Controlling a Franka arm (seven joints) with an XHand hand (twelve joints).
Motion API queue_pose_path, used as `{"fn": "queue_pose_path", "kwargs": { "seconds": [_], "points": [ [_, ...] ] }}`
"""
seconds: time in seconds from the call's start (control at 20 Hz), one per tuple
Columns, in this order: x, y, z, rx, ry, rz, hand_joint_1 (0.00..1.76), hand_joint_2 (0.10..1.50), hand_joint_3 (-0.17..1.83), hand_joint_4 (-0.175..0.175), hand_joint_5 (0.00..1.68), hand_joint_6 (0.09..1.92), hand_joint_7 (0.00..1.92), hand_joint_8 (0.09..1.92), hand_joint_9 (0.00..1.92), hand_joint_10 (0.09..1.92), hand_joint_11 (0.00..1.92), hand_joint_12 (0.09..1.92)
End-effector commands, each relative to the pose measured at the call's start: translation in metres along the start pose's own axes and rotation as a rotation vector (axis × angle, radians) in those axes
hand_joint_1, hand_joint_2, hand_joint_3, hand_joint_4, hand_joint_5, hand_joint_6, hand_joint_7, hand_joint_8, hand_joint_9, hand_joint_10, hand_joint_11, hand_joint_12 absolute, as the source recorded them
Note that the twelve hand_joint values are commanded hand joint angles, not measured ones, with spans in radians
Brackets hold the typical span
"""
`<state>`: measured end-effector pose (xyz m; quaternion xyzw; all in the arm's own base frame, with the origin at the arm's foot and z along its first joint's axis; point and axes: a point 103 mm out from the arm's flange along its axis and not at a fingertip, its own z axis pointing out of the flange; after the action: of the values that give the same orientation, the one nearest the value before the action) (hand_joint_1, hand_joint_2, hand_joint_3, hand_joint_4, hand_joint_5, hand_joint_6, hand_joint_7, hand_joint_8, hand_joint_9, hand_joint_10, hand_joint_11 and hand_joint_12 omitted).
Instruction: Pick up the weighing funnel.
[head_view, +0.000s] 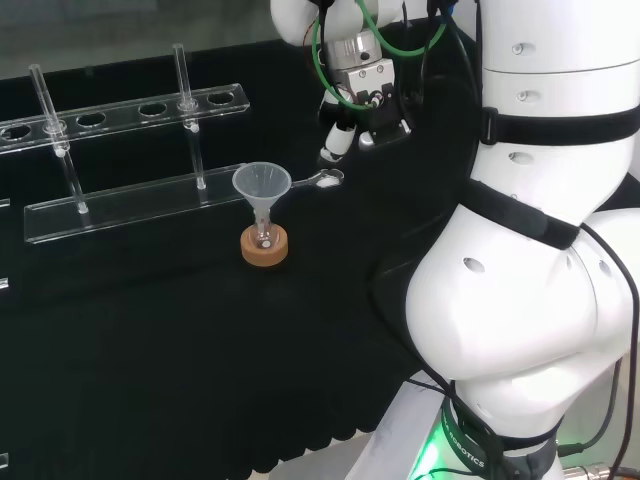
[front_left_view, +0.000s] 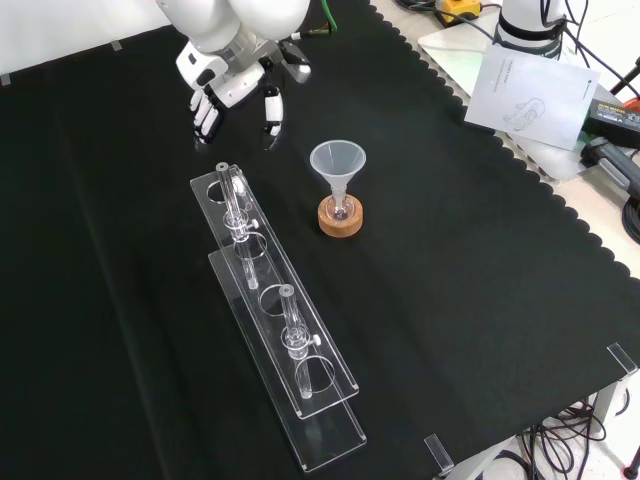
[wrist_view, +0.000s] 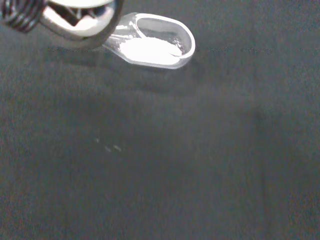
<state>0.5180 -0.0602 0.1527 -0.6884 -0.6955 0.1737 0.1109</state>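
Overall, a black cloth (front_left_view: 480, 300) covers the bench, and its scalloped edge runs down the right side of the front view. Loose papers (front_left_view: 525, 90) lie beyond that edge in the upper right corner. A clear rack (front_left_view: 262, 272) stretches from the centre toward the lower middle of that frame, with two glass tubes (front_left_view: 232, 195) standing in it. Right of the rack, the funnel (front_left_view: 338, 160) stands mouth up with its stem in a small flask (front_left_view: 341, 208) on a cork ring (front_left_view: 340, 222).

The weighing funnel (wrist_view: 155, 47) is a small clear scoop with a rounded bowl and a short stem. A patch of white powder (wrist_view: 147, 50) sits in the bowl. In the head view it lies flat on the cloth in the upper middle of the frame (head_view: 326, 180), just right of the funnel's mouth.

The hand (front_left_view: 230, 80) hangs above the cloth at the upper left of the front view, palm down. Its fingers (front_left_view: 272, 110) are spread, relaxed and pointing downward, and they hold nothing. In the head view the hand (head_view: 362, 100) is just above the weighing funnel and apart from it.
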Motion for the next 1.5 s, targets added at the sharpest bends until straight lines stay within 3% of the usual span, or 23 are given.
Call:
{"fn": "queue_pose_path", "kwargs": {
  "seconds": [0.05, 0.2, 0.55, 0.85, 1.5],
  "points": [
    [0.006, 0.018, 0.024, 0.010, 0.025, -0.039, 0.88, 0.60, 0.49, 0.001, 0.55, 0.09, 0.38, 0.64, 0.68, 0.52, 0.47, 1.33],
    [0.004, 0.024, 0.033, 0.038, 0.032, -0.055, 0.88, 0.59, 0.51, 0.002, 0.56, 0.09, 0.38, 0.64, 0.68, 0.52, 0.47, 1.32],
    [-0.003, 0.032, 0.047, 0.040, -0.017, -0.067, 0.88, 0.59, 0.53, 0.003, 0.58, 0.09, 0.40, 0.65, 0.70, 0.52, 0.47, 1.32],
    [0.002, 0.038, 0.050, 0.039, -0.092, -0.083, 0.90, 0.59, 0.53, 0.006, 0.62, 0.09, 0.42, 0.65, 0.72, 0.52, 0.48, 1.32],
    [-0.003, 0.045, 0.059, 0.042, -0.093, -0.074, 0.91, 0.58, 0.55, 0.015, 0.70, 0.13, 0.46, 0.64, 0.75, 0.51, 0.50, 1.30]
  ]
}}
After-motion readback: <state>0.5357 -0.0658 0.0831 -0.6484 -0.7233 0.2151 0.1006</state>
